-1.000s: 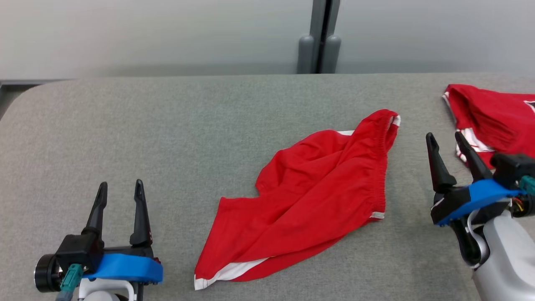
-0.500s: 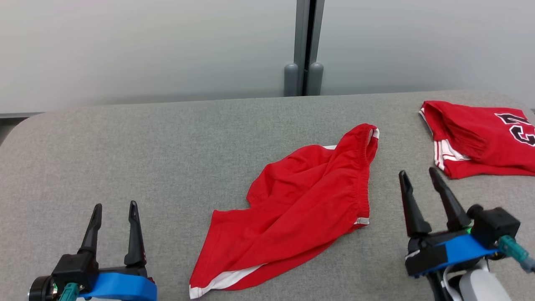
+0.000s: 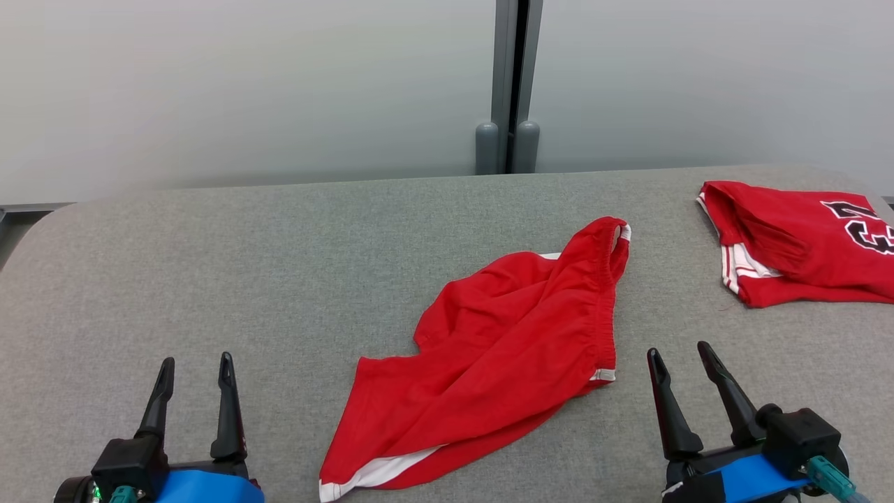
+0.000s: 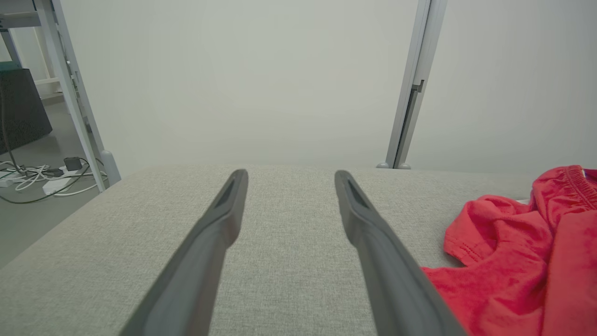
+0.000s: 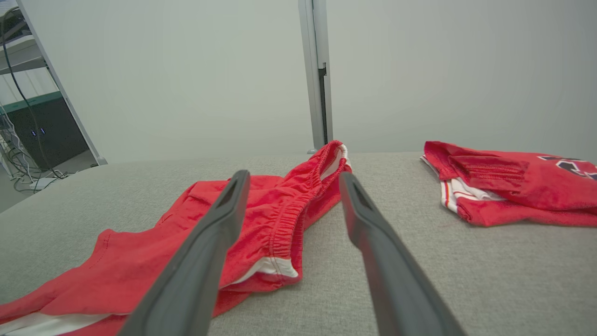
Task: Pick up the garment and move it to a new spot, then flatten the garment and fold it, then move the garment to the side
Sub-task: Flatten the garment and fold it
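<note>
While the head camera has tipped and shifted the whole scene, the right claw (image 3: 679,349) has drawn back from beside the folded red jersey (image 3: 803,251) toward the near edge of the bench (image 3: 209,265). Its fingers stand spread apart, holding nothing, just right of the waistband's near end. The left claw (image 3: 195,359) sits by the near left corner, likewise spread and empty. The red shorts (image 3: 503,356) lie crumpled mid-bench as before — long axis diagonal, white-trimmed hem at the near edge, elastic waistband end pointing toward the far right corner.
</note>
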Controlling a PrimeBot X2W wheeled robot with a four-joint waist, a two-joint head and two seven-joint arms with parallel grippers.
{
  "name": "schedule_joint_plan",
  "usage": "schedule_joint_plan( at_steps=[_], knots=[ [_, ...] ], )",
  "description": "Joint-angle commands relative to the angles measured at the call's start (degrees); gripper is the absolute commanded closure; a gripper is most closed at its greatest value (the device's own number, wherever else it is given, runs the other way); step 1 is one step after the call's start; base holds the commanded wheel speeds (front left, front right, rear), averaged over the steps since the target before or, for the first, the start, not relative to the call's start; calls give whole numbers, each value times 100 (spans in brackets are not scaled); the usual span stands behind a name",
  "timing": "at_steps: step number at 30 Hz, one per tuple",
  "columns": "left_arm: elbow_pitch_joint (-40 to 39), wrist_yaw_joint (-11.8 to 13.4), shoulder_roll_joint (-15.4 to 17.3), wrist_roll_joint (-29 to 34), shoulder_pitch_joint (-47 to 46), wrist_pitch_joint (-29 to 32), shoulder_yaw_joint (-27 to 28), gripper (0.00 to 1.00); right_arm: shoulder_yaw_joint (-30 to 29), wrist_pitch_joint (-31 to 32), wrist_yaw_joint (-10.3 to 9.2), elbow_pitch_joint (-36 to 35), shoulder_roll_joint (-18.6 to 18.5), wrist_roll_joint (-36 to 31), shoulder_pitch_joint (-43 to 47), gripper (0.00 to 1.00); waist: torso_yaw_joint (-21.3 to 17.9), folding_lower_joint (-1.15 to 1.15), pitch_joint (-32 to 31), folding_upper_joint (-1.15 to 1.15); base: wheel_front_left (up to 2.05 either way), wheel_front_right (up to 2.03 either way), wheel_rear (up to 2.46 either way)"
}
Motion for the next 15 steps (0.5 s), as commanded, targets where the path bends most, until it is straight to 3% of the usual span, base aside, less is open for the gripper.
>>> schedule_joint_plan(
  at_steps=[1, 9, 15],
  knots=[
    [18, -32, -1, 16, 33, -14, 1, 0, -18, -27, 2, 27, 16, -45, 55, 0, 4, 1, -6, 0, 0, 0, 0],
    [44, -40, -10, -66, -33, -14, -106, 0, -118, -27, 2, 175, -18, -43, -52, 0, 48, 1, -8, 0, 0, 0, 0],
    [253, -49, -11, -171, -89, -13, -573, 0, -27, -27, 2, 598, -222, -39, -239, 0, 96, 1, 18, 0, 0, 0, 0]
  ],
)
